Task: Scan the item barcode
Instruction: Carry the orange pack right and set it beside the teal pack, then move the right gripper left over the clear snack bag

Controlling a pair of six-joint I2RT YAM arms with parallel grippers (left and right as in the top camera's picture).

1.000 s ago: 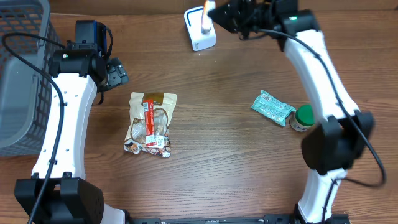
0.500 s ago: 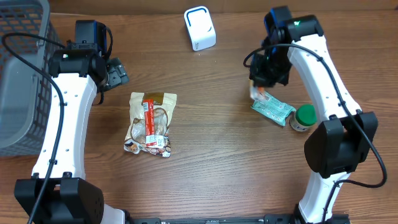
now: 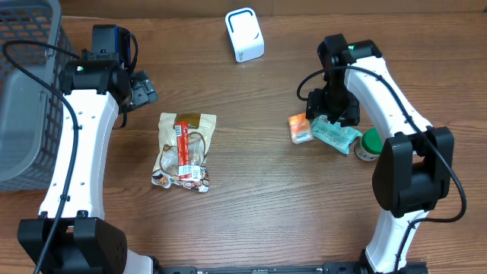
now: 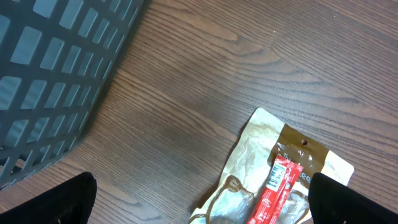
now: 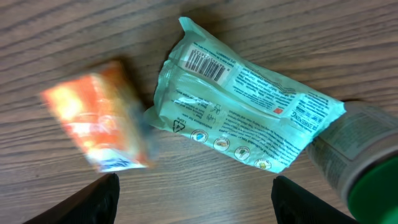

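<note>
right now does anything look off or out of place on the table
The small orange packet beside the teal pouch is blurred in the right wrist view while its surroundings are sharp, so it seems to be moving.

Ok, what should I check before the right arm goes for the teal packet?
1. Right gripper open and empty: ok.
2. Orange packet lying free of the gripper: ok.
3. Teal packet barcode facing up: ok.
4. Room around the teal packet: not ok, the green-lidded jar and the orange packet crowd its ends.
5. Scanner unobstructed: ok.
6. Left gripper open, well away: ok.
</note>
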